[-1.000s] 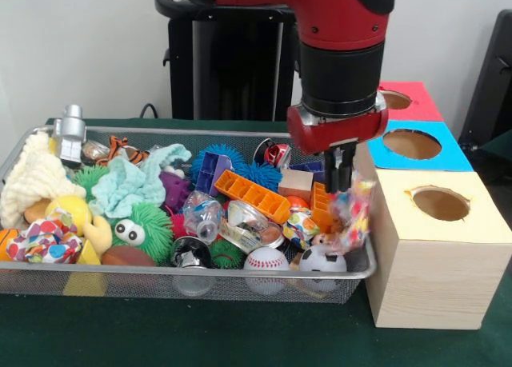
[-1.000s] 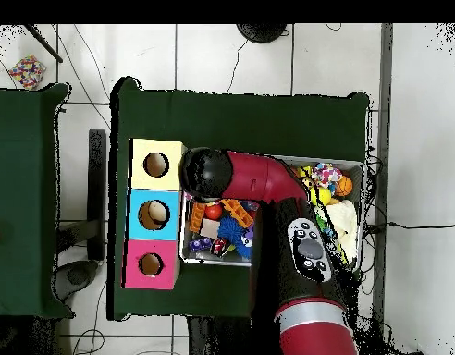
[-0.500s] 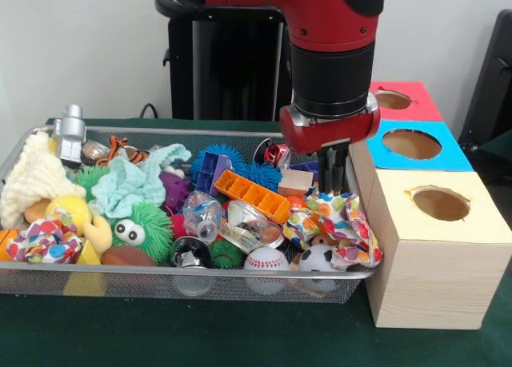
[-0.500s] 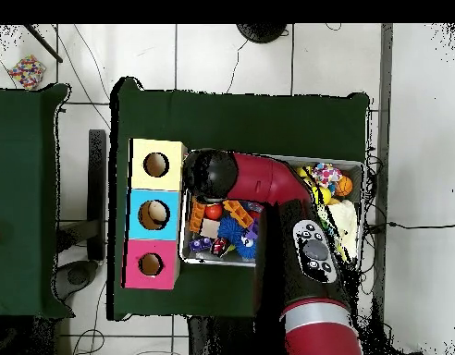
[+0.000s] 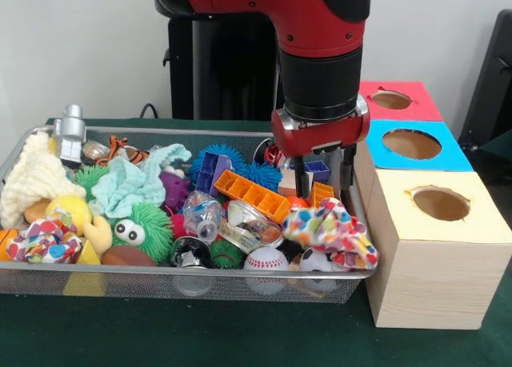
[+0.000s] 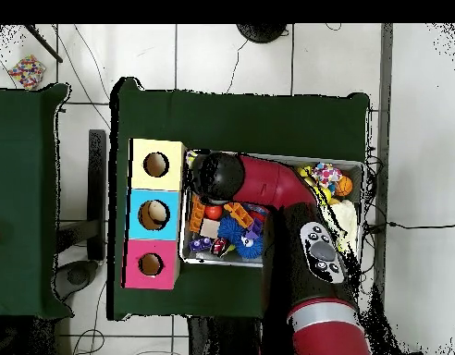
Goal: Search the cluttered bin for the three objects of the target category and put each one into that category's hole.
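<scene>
The wire mesh bin (image 5: 200, 283) is full of toys. One dotted paper wad (image 5: 332, 227) lies loose in its front right corner, next to the yellow-topped box. A second dotted wad (image 5: 44, 241) lies at the bin's front left; in the overhead view it (image 6: 325, 174) is at the bin's right end. My gripper (image 5: 322, 171) hangs just above and behind the first wad, open and empty, with its fingers (image 5: 348, 165) apart. The hole (image 5: 441, 203) in the yellow top is empty; it also shows in the overhead view (image 6: 156, 165). The arm hides the gripper there.
Blue-topped (image 5: 412, 145) and red-topped (image 5: 392, 101) boxes stand behind the yellow one. The bin also holds an orange block (image 5: 252, 195), a baseball (image 5: 266, 261), a green fuzzy toy (image 5: 140, 231) and mint (image 5: 128, 183) and cream (image 5: 32, 179) cloths. Another dotted wad (image 6: 26, 69) lies off the table.
The gripper held the dotted wad lifted beside the yellow box. The wad has dropped back into the bin's corner, and the gripper has opened and shifted a little left.
</scene>
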`<state>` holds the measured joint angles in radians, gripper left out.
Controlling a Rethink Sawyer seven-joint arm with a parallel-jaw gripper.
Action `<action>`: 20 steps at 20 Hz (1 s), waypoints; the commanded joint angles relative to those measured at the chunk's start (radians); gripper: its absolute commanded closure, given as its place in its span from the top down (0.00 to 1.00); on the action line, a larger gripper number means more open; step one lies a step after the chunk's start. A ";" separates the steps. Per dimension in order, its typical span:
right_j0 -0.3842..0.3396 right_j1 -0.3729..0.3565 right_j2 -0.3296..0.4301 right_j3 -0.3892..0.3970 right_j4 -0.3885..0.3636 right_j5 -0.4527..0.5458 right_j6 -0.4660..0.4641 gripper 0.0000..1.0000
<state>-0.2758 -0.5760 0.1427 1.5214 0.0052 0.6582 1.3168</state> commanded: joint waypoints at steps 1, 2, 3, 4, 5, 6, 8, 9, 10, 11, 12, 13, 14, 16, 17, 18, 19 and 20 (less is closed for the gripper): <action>-0.019 0.046 0.091 0.031 -0.003 -0.047 0.083 1.00; -0.021 0.045 0.094 0.036 0.000 -0.057 0.087 1.00; -0.029 0.046 0.106 0.042 0.004 -0.077 0.085 1.00; -0.037 0.047 0.119 0.048 0.007 -0.098 0.082 1.00; -0.046 0.054 0.137 0.046 0.005 -0.120 0.066 1.00; -0.050 0.061 0.145 0.045 0.008 -0.124 0.067 1.00; -0.053 0.066 0.147 0.047 0.006 -0.142 0.078 1.00; -0.053 0.065 0.146 0.045 -0.001 -0.151 0.081 1.00; -0.051 0.061 0.141 0.042 -0.009 -0.162 0.085 1.00; -0.045 0.058 0.132 0.030 -0.016 -0.168 0.091 1.00; -0.042 0.054 0.124 0.021 -0.024 -0.180 0.094 1.00; -0.037 0.051 0.115 0.008 -0.030 -0.183 0.095 1.00; -0.035 0.045 0.109 0.005 -0.034 -0.189 0.096 1.00; -0.027 0.038 0.089 0.000 -0.033 -0.178 0.106 1.00; -0.024 0.039 0.081 -0.003 -0.033 -0.172 0.107 1.00; -0.021 0.038 0.075 -0.001 -0.039 -0.172 0.104 1.00; -0.018 0.041 0.070 -0.007 -0.047 -0.171 0.097 1.00; -0.013 0.041 0.062 -0.012 -0.053 -0.158 0.091 1.00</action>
<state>-0.2931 -0.5701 0.1879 1.5205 0.0054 0.5123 1.3168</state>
